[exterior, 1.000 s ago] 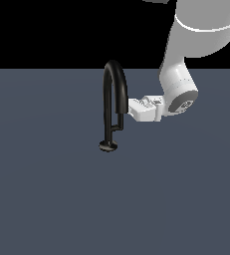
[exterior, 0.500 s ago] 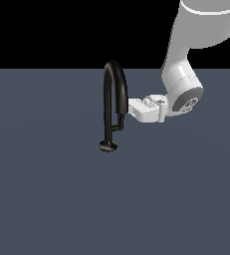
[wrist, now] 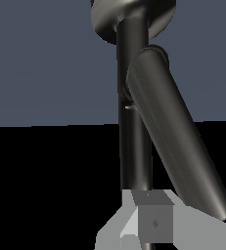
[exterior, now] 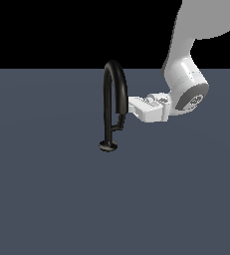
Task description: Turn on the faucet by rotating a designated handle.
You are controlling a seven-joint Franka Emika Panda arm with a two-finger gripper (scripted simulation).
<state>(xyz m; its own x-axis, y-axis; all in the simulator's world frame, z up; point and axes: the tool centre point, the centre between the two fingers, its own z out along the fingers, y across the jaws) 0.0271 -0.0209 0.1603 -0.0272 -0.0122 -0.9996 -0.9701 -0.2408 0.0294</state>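
The handle (exterior: 119, 121) is seen in the exterior view low on the faucet (exterior: 108, 104), which stands on the grey worktop (exterior: 47, 199); the claw (exterior: 131, 107) is close to it on that view's right. In the wrist view the handle (wrist: 175, 136) is seen slanting just beyond a fingertip (wrist: 151, 222); the claw's grip cannot be told.

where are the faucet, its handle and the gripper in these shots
faucet (exterior: 108, 84): exterior view, on the tall arched tube's upright side
handle (exterior: 119, 122): exterior view, on the thin rod branching off the stem
gripper (exterior: 131, 106): exterior view, at the white fingertips by the spout
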